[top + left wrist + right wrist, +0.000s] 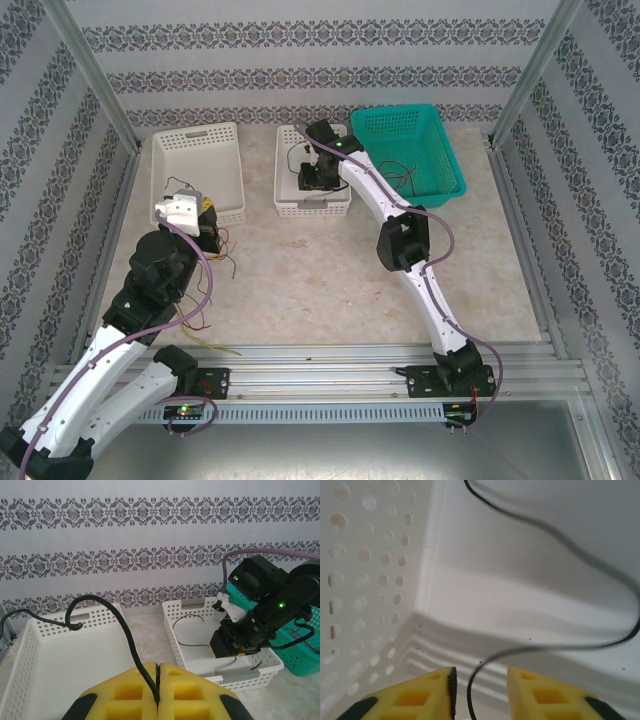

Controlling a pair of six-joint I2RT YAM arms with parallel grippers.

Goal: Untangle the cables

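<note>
Two tools at work — the left tool (157,675) clenched on a black cable (129,637), the right tool (481,675) released, a second black cable (545,526) running between its fingers inside a white basket (370,580).

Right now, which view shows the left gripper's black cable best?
Left wrist: black cable pinched in the shut left gripper, arcing up clearly. Top external: visible but small near that gripper. Right wrist frames a different cable.

You have three baskets on the bench (330,290): a left white basket (197,175), a middle white basket (313,210) and one green basket (450,160). There are two arms, the left arm (150,270) and the right arm (365,185). You can count two black cables clearly, the first black cable (131,645) and the second black cable (560,535). The loose wires (228,262) on the bench are too tangled to count.
</note>
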